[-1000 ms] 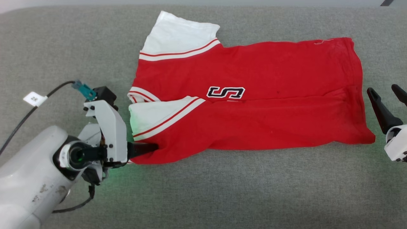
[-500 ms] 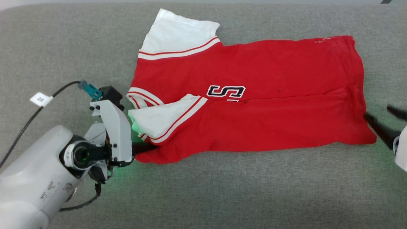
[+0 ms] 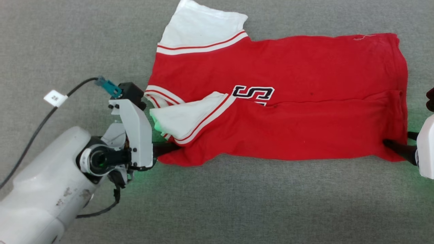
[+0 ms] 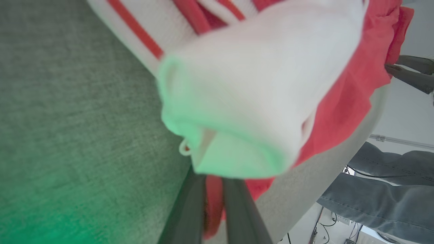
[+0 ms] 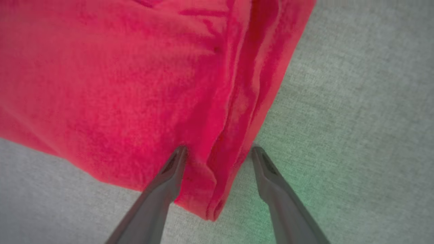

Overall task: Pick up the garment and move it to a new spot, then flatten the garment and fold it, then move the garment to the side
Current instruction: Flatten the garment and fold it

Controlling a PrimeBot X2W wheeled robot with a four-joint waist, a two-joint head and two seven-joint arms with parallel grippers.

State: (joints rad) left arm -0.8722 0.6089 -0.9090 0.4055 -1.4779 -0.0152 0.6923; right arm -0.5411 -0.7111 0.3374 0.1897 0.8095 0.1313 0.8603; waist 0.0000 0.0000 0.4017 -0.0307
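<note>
The garment (image 3: 288,88), a red shirt with white striped sleeve ends, lies folded lengthwise on the grey padded surface (image 3: 237,203). My left gripper (image 3: 171,149) is at the garment's near left corner, below the folded white sleeve (image 3: 184,117). In the left wrist view that gripper (image 4: 213,203) is shut on red fabric of the garment (image 4: 342,101), with the white sleeve (image 4: 257,84) bulging just ahead. My right gripper (image 3: 401,144) is at the near right corner. It stands open (image 5: 219,152), one finger on the red cloth (image 5: 101,74) and one on the surface, with the hem edge between them.
The grey surface (image 5: 356,84) runs wide to the left and near side of the garment. A black cable with a white tag (image 3: 54,98) trails from my left wrist. Past the surface's edge, a person's legs in grey jeans (image 4: 383,189) are seen in the left wrist view.
My left gripper has shut on the garment's near left corner and tugged it slightly. My right gripper has moved in from the right to straddle the near right corner. The head camera shifted.
</note>
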